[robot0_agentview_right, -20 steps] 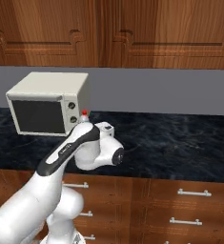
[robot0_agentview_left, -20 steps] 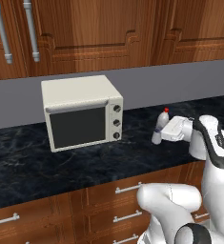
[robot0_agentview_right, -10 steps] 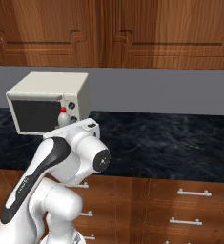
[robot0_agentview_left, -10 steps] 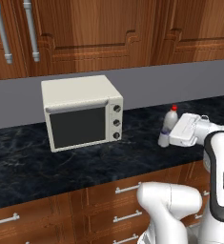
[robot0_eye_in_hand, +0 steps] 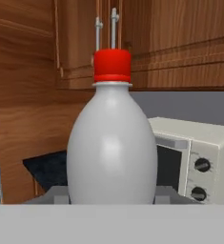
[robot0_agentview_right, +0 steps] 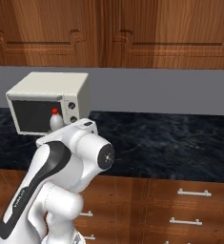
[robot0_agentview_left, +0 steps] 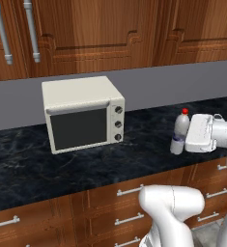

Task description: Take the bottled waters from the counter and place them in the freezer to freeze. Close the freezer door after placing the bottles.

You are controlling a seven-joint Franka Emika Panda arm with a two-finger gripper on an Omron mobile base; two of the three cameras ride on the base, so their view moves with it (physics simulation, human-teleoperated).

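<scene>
A clear-grey water bottle (robot0_agentview_left: 181, 126) with a red cap stands upright in my gripper (robot0_agentview_left: 179, 141), which is shut on its lower body from the right. It hangs just over the front part of the black marble counter (robot0_agentview_left: 86, 164). In the hand view the bottle (robot0_eye_in_hand: 111, 147) is close in front and centred, with the gripper (robot0_eye_in_hand: 111, 199) clamped at its base. In the right base view only the bottle's cap and shoulder (robot0_agentview_right: 55, 120) rise above my arm. The freezer and its door are out of view.
A cream toaster oven (robot0_agentview_left: 81, 113) stands on the counter to the left of the bottle, also seen in the right base view (robot0_agentview_right: 42, 102). Wooden wall cabinets (robot0_agentview_left: 110, 34) hang above. Drawers with silver handles (robot0_agentview_right: 194, 193) run under the counter (robot0_agentview_right: 170, 143).
The gripper has drawn the held bottle back from the rear of the counter toward the robot. The toaster oven and the base have stayed put.
</scene>
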